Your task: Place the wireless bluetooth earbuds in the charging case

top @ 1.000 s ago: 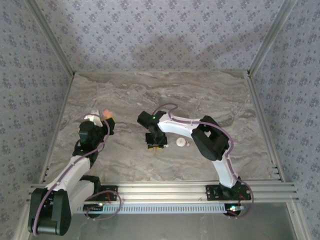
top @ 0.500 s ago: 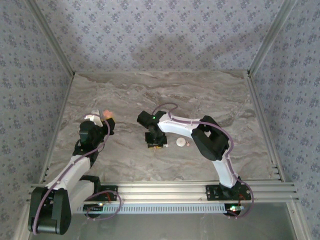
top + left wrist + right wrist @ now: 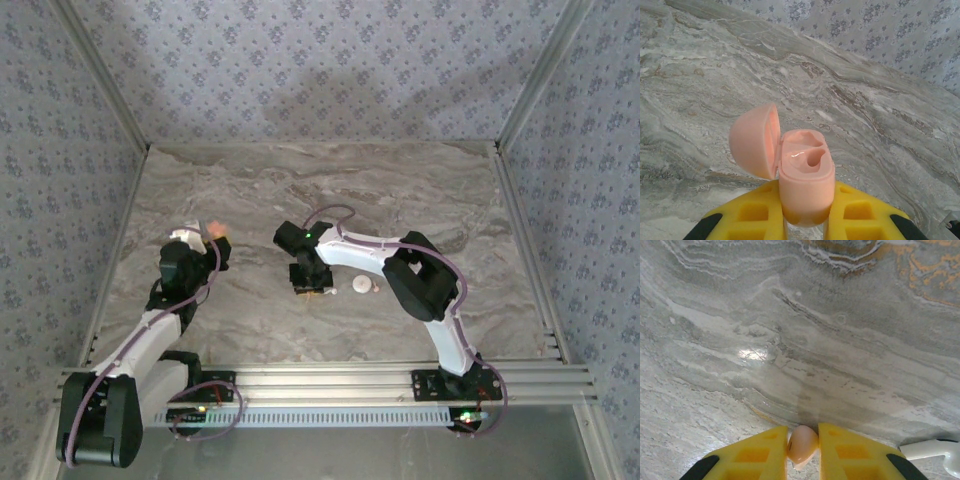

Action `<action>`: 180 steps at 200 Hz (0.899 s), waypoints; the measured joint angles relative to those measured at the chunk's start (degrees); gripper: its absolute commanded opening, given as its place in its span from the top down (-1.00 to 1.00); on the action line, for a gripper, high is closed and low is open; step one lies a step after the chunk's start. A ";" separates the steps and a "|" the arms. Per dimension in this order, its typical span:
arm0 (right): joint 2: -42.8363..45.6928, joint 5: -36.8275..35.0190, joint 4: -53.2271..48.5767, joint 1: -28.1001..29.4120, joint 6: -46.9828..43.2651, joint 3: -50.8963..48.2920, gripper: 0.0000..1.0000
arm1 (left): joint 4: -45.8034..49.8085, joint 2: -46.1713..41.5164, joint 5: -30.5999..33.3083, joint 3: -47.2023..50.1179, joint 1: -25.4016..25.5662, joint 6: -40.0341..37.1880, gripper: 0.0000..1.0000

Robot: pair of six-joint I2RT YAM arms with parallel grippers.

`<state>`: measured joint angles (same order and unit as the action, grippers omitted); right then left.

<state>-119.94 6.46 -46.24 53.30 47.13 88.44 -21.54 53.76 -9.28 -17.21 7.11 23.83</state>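
The open peach charging case (image 3: 805, 175) is clamped by the left gripper (image 3: 806, 200), at nine o'clock on the table (image 3: 400, 190). A small peach piece (image 3: 802, 445) is pinched by the right gripper (image 3: 803, 437). A white earbud (image 3: 935, 450) is seen lying at its four o'clock.

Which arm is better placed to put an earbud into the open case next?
Right. The right gripper is shut on a small pinkish piece, with a white earbud lying beside it on the table. The left gripper is busy holding the open charging case.

glossy marbled table (image 3: 790, 340); smooth peach plastic case (image 3: 805, 175)
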 measured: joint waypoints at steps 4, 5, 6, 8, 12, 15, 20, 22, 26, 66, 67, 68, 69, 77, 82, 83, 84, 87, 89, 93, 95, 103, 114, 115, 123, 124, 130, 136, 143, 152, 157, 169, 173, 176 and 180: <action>0.00 -0.02 0.00 0.00 -0.02 0.00 0.60 | 0.00 0.00 -0.11 0.00 0.00 0.00 0.69; 0.00 -0.04 0.00 0.00 -0.02 0.00 0.60 | 0.00 0.00 -0.13 0.00 0.00 0.00 0.69; 0.02 -0.07 0.00 0.00 -0.02 0.00 0.60 | 0.00 0.00 -0.15 0.00 0.00 -0.02 0.69; 0.02 -0.07 0.00 0.00 0.00 0.00 0.61 | 0.00 0.00 -0.15 0.00 0.00 -0.02 0.69; 0.02 -0.11 0.00 0.00 -0.02 0.00 0.60 | 0.00 0.00 -0.15 0.00 0.00 -0.02 0.69; 0.04 -0.17 0.00 0.00 0.00 0.00 0.61 | 0.00 0.00 -0.17 0.00 0.00 -0.04 0.69; 0.04 -0.28 0.02 0.00 -0.02 -0.02 0.61 | 0.00 0.00 -0.20 0.00 0.00 -0.13 0.69; 0.07 -0.31 0.07 0.00 -0.02 -0.02 0.61 | 0.00 0.00 -0.20 0.00 0.00 -0.20 0.69; 0.11 -0.48 0.15 0.00 0.00 -0.07 0.61 | 0.02 0.00 -0.24 0.00 0.00 -0.20 0.69; 4.35 -2.97 5.29 -0.17 -0.02 -6.12 0.60 | -0.61 0.22 -1.97 0.00 0.00 -0.63 0.69; 4.68 -3.21 5.64 -0.17 -0.02 -6.64 0.60 | -0.72 0.26 -2.05 0.00 0.00 -0.66 0.69; 4.85 -3.28 5.88 -0.17 -0.02 -6.88 0.60 | -0.81 0.31 -2.12 0.00 0.00 -0.66 0.69; 5.03 -3.30 6.08 -0.17 -0.02 -7.13 0.60 | -0.92 0.35 -2.16 0.00 0.00 -0.68 0.69; 7.15 -3.93 7.96 -0.35 -0.02 -9.79 0.61 | -1.95 0.83 -3.17 0.00 0.02 -0.85 0.69; 8.57 -4.42 9.33 -0.50 -0.09 -11.39 0.60 | -2.67 1.31 -3.72 0.00 0.09 -0.96 0.69; 8.79 -4.48 9.51 -0.52 -0.11 -11.65 0.60 | -2.73 1.36 -3.82 0.00 0.11 -1.03 0.69; 9.01 -4.52 9.70 -0.55 -0.11 -11.87 0.60 | -2.89 1.49 -3.96 0.00 0.13 -1.07 0.69; 9.84 -4.85 10.40 -0.66 -0.22 -12.74 0.60 | -3.39 1.81 -4.31 0.00 0.26 -1.22 0.70; 10.38 -5.14 10.99 -0.72 -0.24 -13.35 0.60 | -3.78 2.05 -4.48 0.00 0.37 -1.33 0.69; 11.52 -5.53 12.04 -0.87 -0.48 -14.47 0.60 | -4.35 2.54 -4.79 0.00 0.66 -1.53 0.69; 12.11 -5.81 12.74 -0.96 -0.50 -15.08 0.60 | -4.76 2.82 -4.92 0.00 0.87 -1.75 0.69; 14.34 -6.67 14.91 -1.33 -1.16 -17.05 0.60 | -6.19 4.00 -5.62 0.00 1.95 -2.34 0.70; 17.70 -8.04 18.56 -1.86 -2.36 -20.09 0.60 | -8.59 6.08 -6.62 0.00 4.17 -3.61 0.70; 17.90 -8.15 18.80 -1.90 -2.47 -20.26 0.60 | -8.81 6.34 -6.67 0.00 4.48 -3.82 0.70; 20.17 -8.98 21.05 -2.25 -3.58 -22.29 0.59 | -9.94 7.72 -7.21 0.00 6.38 -4.87 0.70; 20.59 -9.09 21.42 -2.32 -3.78 -22.67 0.59 | -10.10 7.98 -7.32 0.00 6.78 -4.96 0.70; 22.25 -9.75 23.19 -2.62 -4.87 -24.09 0.60 | -11.02 9.07 -7.58 0.00 8.48 -6.08 0.70; 23.78 -10.38 24.65 -2.86 -6.01 -25.33 0.59 | -11.91 10.23 -7.96 0.00 10.32 -7.34 0.71; 25.49 -10.99 26.25 -3.13 -7.39 -26.69 0.59 | -12.76 11.32 -8.26 0.00 12.11 -8.61 0.72; 27.91 -11.74 28.39 -3.39 -9.42 -28.48 0.59 | -13.94 12.74 -8.85 0.00 14.45 -10.60 0.73; 28.98 -12.04 29.38 -3.56 -10.40 -29.29 0.59 | -14.78 13.49 -9.27 0.00 15.58 -11.67 0.74; 32.00 -12.76 31.58 -3.89 -12.90 -31.39 0.59 | -16.63 15.43 -10.38 -0.28 17.64 -14.36 0.75; 33.27 -12.87 32.39 -4.04 -13.88 -32.22 0.59 | -17.31 16.06 -10.78 -0.39 18.08 -15.04 0.75; 34.03 -12.98 32.92 -4.13 -14.45 -32.74 0.59 | -18.12 16.76 -11.19 -0.52 18.53 -15.78 0.75; 35.10 -13.11 33.42 -4.33 -15.28 -33.35 0.59 | -18.93 17.55 -11.61 -0.70 18.91 -16.33 0.75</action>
<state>-84.84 -6.66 -12.82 48.97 31.86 55.09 -40.47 71.31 -20.88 -17.91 26.02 7.51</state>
